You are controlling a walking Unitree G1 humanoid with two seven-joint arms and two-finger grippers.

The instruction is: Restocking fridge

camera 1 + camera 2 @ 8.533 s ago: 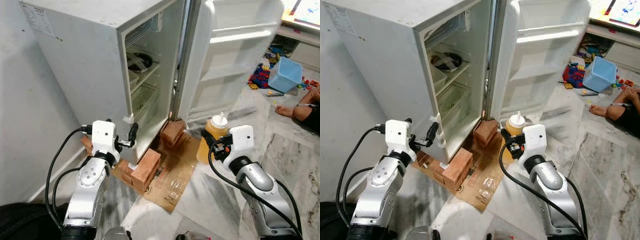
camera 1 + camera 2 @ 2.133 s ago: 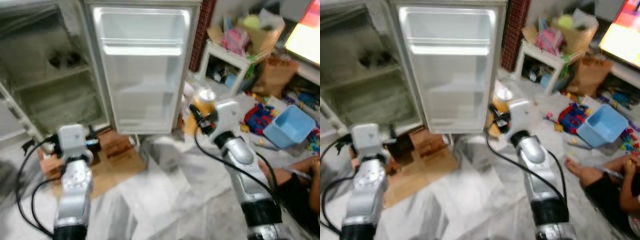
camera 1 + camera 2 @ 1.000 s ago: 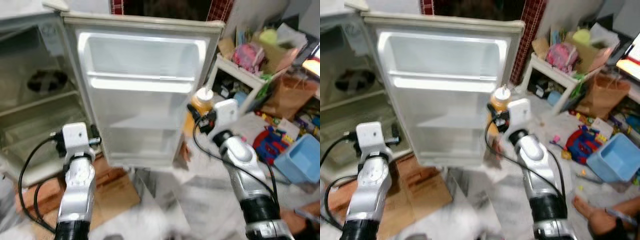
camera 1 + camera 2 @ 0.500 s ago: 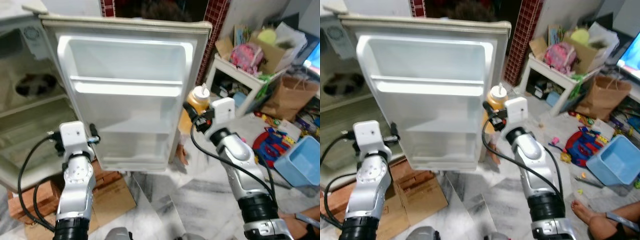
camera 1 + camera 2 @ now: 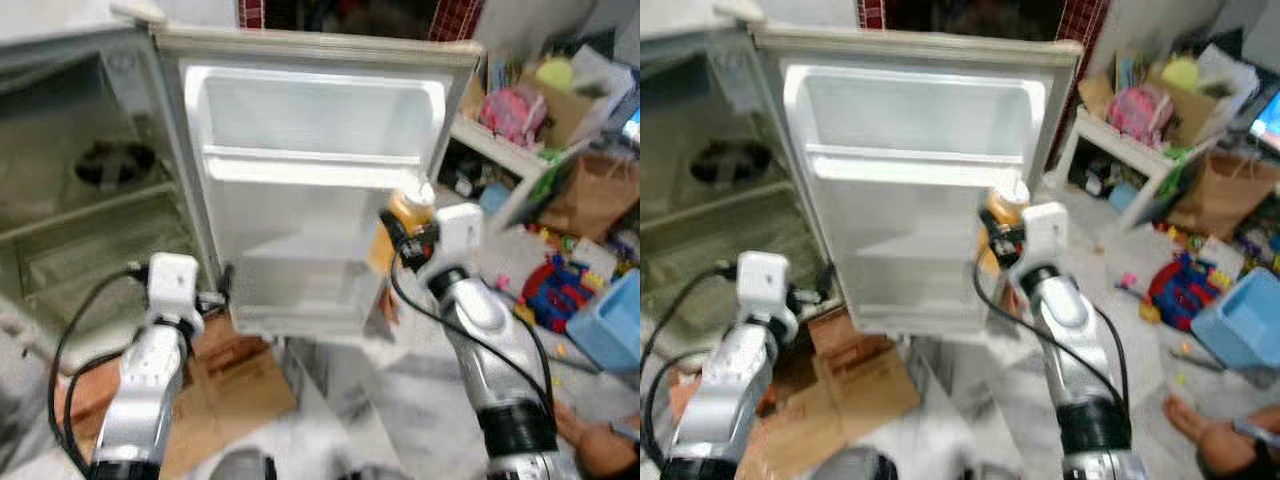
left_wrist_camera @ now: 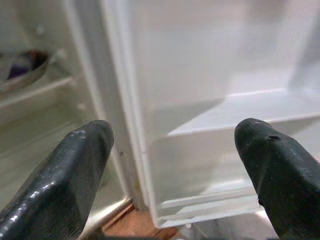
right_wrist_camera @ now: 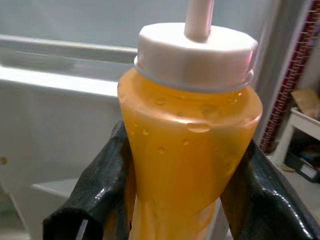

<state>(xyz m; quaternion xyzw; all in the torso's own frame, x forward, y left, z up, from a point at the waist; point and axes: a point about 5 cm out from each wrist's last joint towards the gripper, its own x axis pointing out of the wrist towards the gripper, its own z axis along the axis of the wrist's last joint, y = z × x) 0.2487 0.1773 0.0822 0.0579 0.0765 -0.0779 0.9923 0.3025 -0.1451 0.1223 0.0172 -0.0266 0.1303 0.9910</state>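
Right pincer (image 7: 180, 210) clamped around an orange sauce bottle (image 7: 192, 145), held upright just before the open fridge door (image 5: 310, 190). Left pincer (image 6: 175, 175) spread wide and empty, facing the door's lower shelf (image 6: 210, 150).

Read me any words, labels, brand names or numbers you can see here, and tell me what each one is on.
None can be read.
The orange squeeze bottle held in the right gripper shows no label or print.
The open fridge door shows plain white shelves, no lettering.
A round sticker on the fridge's inner wall is too blurred to read.
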